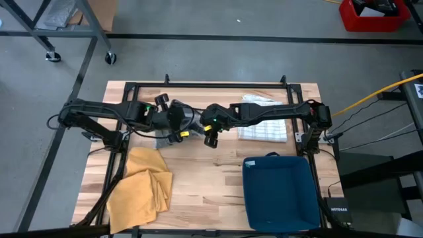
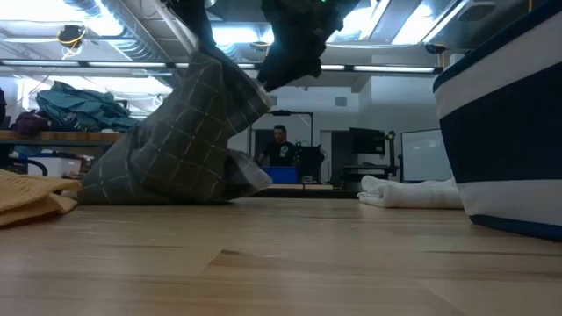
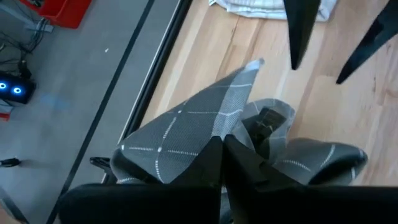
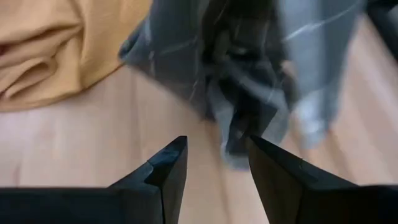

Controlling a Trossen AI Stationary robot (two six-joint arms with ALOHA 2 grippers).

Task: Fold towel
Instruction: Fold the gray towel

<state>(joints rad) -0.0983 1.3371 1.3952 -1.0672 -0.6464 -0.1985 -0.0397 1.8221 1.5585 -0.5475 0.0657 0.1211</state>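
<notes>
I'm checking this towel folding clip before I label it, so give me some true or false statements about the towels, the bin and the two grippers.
1. The left gripper is shut on the grey towel. True.
2. The right gripper holds the grey towel. False: its fingers stand open, with nothing between them.
3. The yellow towel lies in the blue bin. False: it lies on the table, apart from the bin.
4. A white towel lies folded near the right arm. True.
5. The grey towel lies flat on the table. False: part of it is lifted, in a peak.
</notes>
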